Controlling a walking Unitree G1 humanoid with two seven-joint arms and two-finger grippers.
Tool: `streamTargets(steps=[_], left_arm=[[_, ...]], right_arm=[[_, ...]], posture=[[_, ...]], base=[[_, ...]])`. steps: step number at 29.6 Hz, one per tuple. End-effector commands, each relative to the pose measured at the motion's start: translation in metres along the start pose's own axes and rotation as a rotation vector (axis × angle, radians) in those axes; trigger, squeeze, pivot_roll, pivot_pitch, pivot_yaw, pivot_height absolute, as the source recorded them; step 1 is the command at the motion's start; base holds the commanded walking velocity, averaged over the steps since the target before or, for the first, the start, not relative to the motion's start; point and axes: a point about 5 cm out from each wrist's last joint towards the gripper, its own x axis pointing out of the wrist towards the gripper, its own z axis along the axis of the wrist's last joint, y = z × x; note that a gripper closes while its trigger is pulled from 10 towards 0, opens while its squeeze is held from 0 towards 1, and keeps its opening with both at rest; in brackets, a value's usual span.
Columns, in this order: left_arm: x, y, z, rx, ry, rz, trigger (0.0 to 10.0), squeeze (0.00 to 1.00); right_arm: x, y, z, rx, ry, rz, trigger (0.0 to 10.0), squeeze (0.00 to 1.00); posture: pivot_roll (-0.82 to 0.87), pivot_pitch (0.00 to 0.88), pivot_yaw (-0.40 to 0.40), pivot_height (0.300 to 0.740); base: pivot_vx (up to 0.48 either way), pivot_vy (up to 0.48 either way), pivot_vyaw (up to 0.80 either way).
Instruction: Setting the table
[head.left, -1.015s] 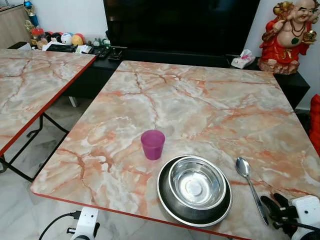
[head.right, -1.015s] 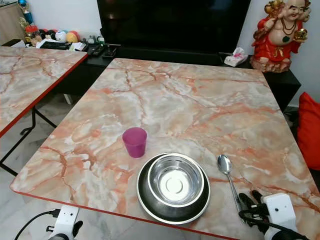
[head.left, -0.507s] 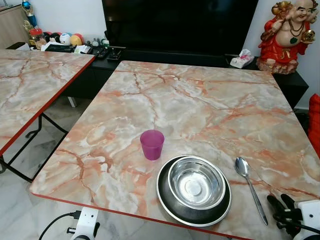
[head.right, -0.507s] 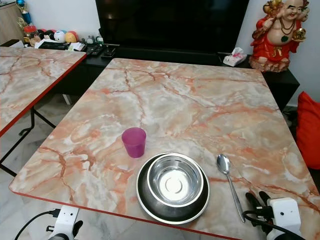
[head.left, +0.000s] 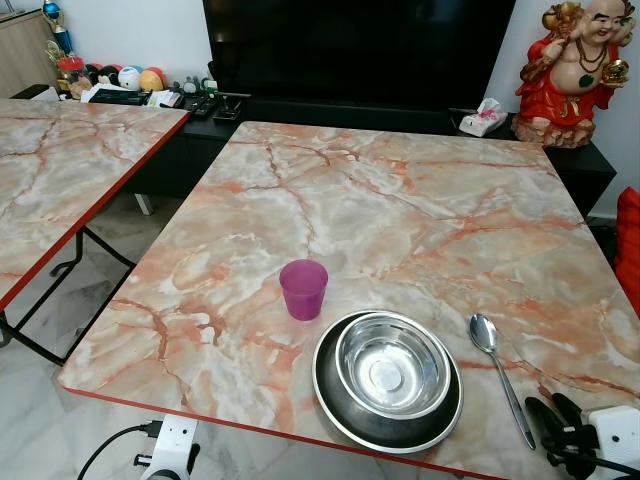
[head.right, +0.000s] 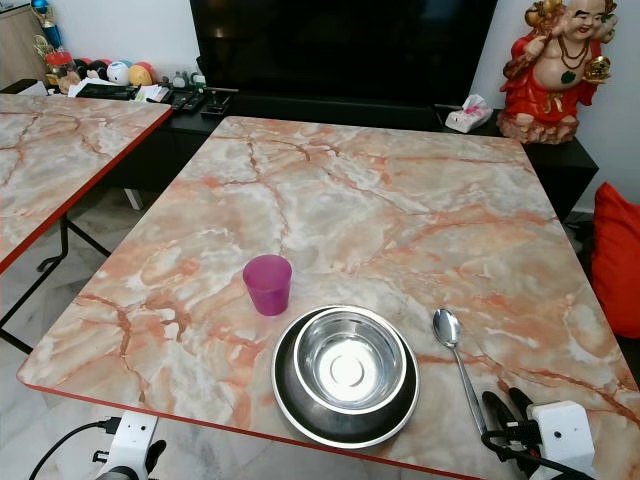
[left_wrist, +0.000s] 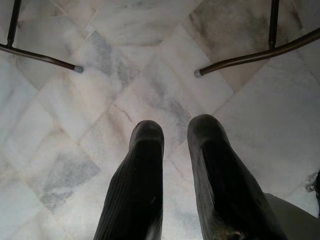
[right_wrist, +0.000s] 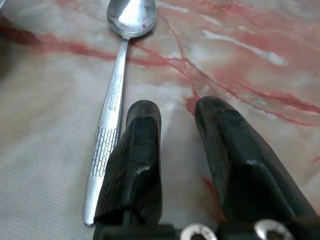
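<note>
**Setting nearly done, spoon laid**

Eye views: cup (head.left: 303, 289) left of bowl (head.left: 392, 366) on plate (head.left: 340, 408); spoon (head.left: 499, 371) right.

R wrist: right gripper (right_wrist: 177, 125) narrowly parted, empty, beside spoon handle. Next prob. pull clear.

L wrist: left gripper (left_wrist: 175, 135) narrowly parted, idle over floor.

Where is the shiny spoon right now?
The spoon lies flat on the marble table, near its front edge, just right of the steel bowl, with the right gripper beside its handle.

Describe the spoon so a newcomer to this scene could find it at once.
On the marble-patterned table in front of the black TV, look along its near edge to the steel bowl set in a dark plate. The spoon lies just right of them: the one long, slim piece, flat on the tabletop.
</note>
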Motion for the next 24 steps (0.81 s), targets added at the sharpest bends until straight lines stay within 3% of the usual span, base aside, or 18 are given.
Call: streamTargets(steps=[1, 24], left_arm=[[0.0, 0.001, -0.001, 0.017, 0.001, -0.001, 10.0, 0.0], [0.0, 0.002, 0.0, 0.019, 0.002, -0.003, 10.0, 0.0]], right_arm=[[-0.002, -0.002, -0.002, -0.005, 0.005, -0.004, 10.0, 0.0], [-0.001, 0.016, 0.004, 0.053, -0.024, 0.151, 10.0, 0.0]], posture=[[0.04, 0.0, 0.006, 0.74], [0.03, 0.002, 0.009, 0.74]], base=[[0.0, 0.0, 0.0], [0.0, 0.0, 0.0]])
